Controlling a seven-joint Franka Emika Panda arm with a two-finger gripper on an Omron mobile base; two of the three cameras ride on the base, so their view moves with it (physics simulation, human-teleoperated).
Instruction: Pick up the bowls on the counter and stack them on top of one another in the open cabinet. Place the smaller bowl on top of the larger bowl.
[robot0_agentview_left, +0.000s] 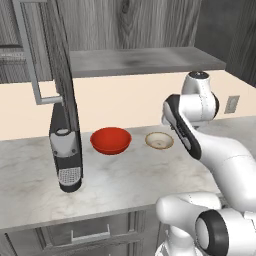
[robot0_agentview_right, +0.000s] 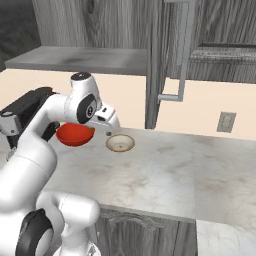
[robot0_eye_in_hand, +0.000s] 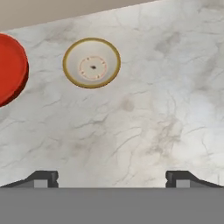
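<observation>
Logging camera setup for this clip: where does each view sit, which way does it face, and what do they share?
Left base view: behind the arm's left, facing the counter and open cabinet; arm rises at lower right.
Right base view: behind the arm's right, same counter; arm at lower left, partly covering the red bowl.
Hand view: looks down on the marble; open gripper, tips at the bottom.
Shared: all three show the red bowl and the beige bowl, apart on the counter.

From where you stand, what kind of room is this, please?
Most likely a kitchen: a marble-patterned counter over grey drawers, a coffee machine standing on it, and an open wall cabinet above two bowls, red and beige.
</observation>
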